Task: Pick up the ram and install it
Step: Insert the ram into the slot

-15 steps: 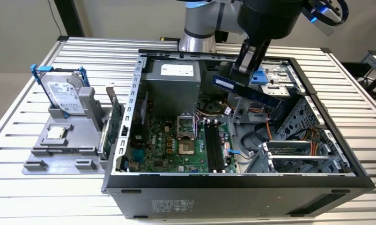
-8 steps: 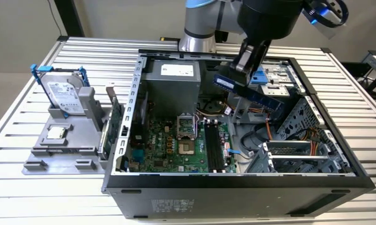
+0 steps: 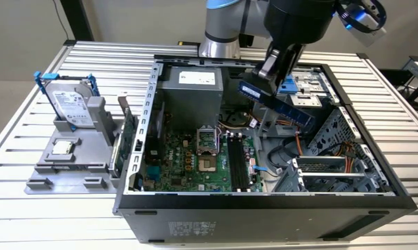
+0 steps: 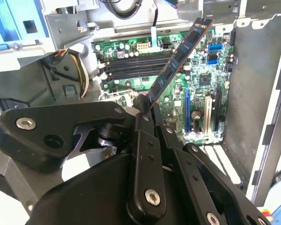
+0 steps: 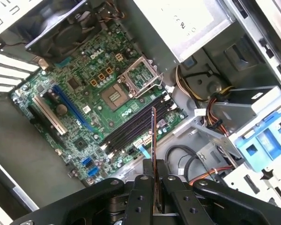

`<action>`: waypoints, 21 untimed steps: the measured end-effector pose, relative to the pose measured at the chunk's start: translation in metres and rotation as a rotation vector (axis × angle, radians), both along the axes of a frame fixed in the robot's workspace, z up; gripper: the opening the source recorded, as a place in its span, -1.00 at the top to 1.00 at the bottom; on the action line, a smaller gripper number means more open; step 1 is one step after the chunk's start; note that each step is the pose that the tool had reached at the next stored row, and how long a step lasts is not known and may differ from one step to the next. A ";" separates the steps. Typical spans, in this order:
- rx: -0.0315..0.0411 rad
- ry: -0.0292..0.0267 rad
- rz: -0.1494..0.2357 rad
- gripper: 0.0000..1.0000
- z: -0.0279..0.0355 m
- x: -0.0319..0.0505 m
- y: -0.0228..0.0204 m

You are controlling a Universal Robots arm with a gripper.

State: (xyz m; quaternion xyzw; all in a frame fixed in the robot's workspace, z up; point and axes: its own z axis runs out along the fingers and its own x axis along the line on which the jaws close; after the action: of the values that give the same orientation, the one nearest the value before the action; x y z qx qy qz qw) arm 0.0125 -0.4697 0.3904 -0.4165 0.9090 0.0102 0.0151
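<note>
The ram [image 3: 275, 103], a long, narrow bluish-green circuit-board stick with small dark chips, hangs in the air over the open inside of the case, clear of everything below and not yet in any slot. The black two-fingered gripper [image 3: 264, 75] is closed on it partway along, pinching its flat faces. That probably leaves the rest of its length, with the contact edge, free to meet a socket. In the exterior view the stick slopes down toward that view's right, above the cables and drive cage. In both wrist views it juts straight out from between the fingers [image 4: 141, 123], and the first wrist view shows the ram [image 5: 153, 136] edge-on as a thin line. Beneath it the green motherboard [image 3: 188, 161] lies flat on the case floor, and its row of long black memory slots [image 5: 136, 124] looks unfilled. They sit beside the square silver processor socket [image 3: 207, 143], toward the case's near wall. The black and grey tower case [image 3: 264, 200] rests on its side with the panel off, so the board faces up to the arm, and it takes up the middle of the slatted metal tabletop [image 3: 28, 219]. Near the tabletop's edge on the exterior view's left, a grey parts holder [image 3: 63, 172] props up a silver hard drive with blue handles [image 3: 73, 104].
</note>
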 end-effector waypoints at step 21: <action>-0.0001 0.0038 -0.216 1.00 0.0000 0.0000 -0.0002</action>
State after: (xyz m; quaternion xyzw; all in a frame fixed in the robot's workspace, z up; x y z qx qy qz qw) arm 0.0125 -0.4699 0.3904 -0.3159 0.9486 0.0092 0.0144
